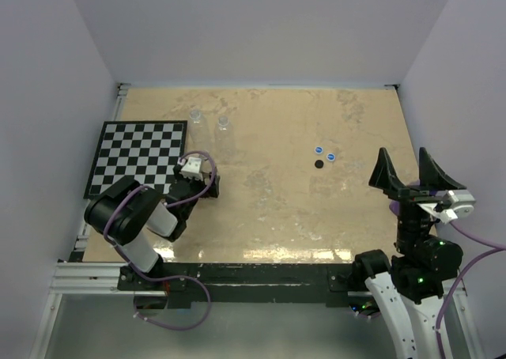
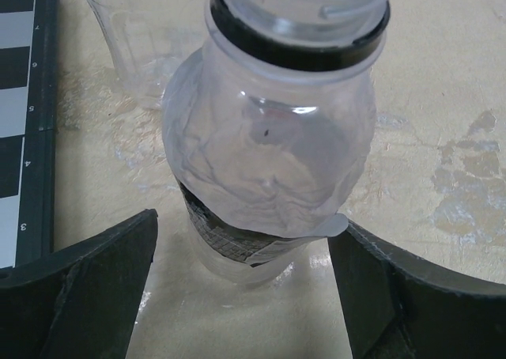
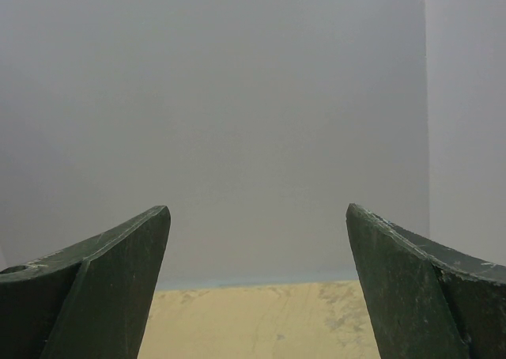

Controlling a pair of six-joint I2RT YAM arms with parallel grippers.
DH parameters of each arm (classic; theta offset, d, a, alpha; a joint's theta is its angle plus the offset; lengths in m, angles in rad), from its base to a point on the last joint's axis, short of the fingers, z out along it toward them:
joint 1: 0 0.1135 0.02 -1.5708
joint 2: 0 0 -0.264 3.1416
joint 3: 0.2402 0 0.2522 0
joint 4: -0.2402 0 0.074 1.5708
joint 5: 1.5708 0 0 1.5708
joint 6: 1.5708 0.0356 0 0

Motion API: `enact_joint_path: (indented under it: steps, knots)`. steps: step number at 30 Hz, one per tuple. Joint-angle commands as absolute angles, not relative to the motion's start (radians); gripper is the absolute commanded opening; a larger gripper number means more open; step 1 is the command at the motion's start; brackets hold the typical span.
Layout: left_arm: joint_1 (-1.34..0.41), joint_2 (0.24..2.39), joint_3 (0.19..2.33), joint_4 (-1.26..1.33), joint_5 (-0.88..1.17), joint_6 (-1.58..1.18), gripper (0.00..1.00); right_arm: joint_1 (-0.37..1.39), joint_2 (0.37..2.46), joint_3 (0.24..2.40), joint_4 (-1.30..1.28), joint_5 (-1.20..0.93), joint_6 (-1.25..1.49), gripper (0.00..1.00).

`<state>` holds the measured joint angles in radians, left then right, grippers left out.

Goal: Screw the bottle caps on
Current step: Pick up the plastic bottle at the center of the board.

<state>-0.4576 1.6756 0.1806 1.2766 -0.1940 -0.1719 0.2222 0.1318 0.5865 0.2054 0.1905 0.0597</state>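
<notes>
My left gripper is low on the table and open. In the left wrist view a clear bottle with a crumpled label and a black neck ring stands uncapped between its fingers, with gaps on both sides. The top view does not show this bottle clearly. Two more clear bottles stand at the back; one also shows in the left wrist view. Two blue caps and a black cap lie right of centre. My right gripper is open, empty and raised.
A black-and-white checkerboard lies at the left, its edge showing in the left wrist view. White walls close the table on three sides. The right wrist view shows only the back wall, part of the right wall and a strip of table.
</notes>
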Motion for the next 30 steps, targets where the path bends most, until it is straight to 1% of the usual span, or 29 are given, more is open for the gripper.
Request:
enact_joint_path:
  steps: [1,7,13,16,19,22,26,29,30]
  knots:
    - [-0.446,1.686,0.210,1.898,-0.186,-0.176,0.87,0.222,0.150,0.594,0.225,0.181,0.051,0.99]
    - [-0.442,1.671,0.203,1.898,-0.166,-0.167,0.68,0.222,0.153,0.595,0.224,0.176,0.051,0.99]
    - [-0.442,1.609,0.128,1.898,-0.137,-0.186,0.54,0.222,0.158,0.597,0.224,0.161,0.051,0.99]
    - [-0.442,1.542,0.080,1.893,-0.095,-0.198,0.53,0.222,0.169,0.607,0.221,0.147,0.077,0.99]
    - [-0.445,1.427,0.058,1.800,-0.014,-0.239,0.50,0.222,0.199,0.623,0.209,0.129,0.100,0.99]
    - [-0.457,1.286,0.077,1.575,0.078,-0.265,0.50,0.222,0.257,0.675,0.157,0.100,0.133,0.99]
    - [-0.483,1.108,0.149,1.262,0.149,-0.287,0.51,0.222,0.397,0.776,0.039,0.022,0.201,0.99]
    - [-0.502,1.045,0.210,1.102,0.210,-0.301,0.51,0.222,0.507,0.859,-0.070,0.003,0.241,0.98]
    - [-0.506,1.034,0.231,1.051,0.230,-0.313,0.51,0.222,0.546,0.889,-0.095,-0.041,0.236,0.98]
